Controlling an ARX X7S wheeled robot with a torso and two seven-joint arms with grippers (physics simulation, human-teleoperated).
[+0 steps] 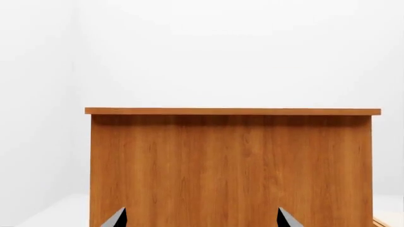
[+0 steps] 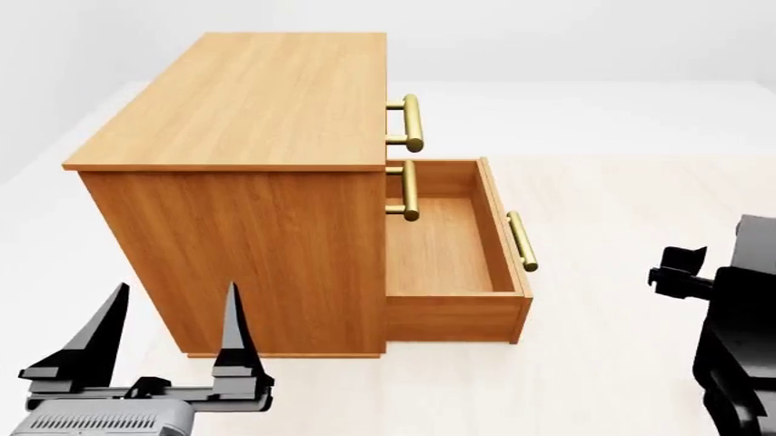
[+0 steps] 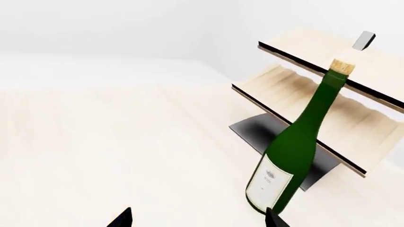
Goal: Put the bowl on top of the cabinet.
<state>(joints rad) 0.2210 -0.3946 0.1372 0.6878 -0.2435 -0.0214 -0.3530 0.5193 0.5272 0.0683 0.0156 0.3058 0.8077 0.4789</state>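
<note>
Both empty: left hand (image 2: pixel 170 331) wide open nr cabinet (image 2: pixel 231 100); right hand (image 3: pixel 197 218) open by bottle (image 3: pixel 294 151).

The cabinet (image 2: pixel 243 118) is orange-brown wood with a smooth satin grain; its bar handles (image 2: pixel 412 123) are polished brass. Beyond the right matt black fingers (image 3: pixel 123 218), a glossy green glass wine bottle (image 3: pixel 296 146) with cork stopper stands against a pale-wood rack (image 3: pixel 296 90).

Left gripper (image 2: pixel 170 329): you see two black tapered, pointed fingers on a black crossbar, lower left of the head frame.
Left wrist: ribbed grey housing beneath.
Right arm (image 2: pixel 728 318): black blocky links, right edge.
</note>
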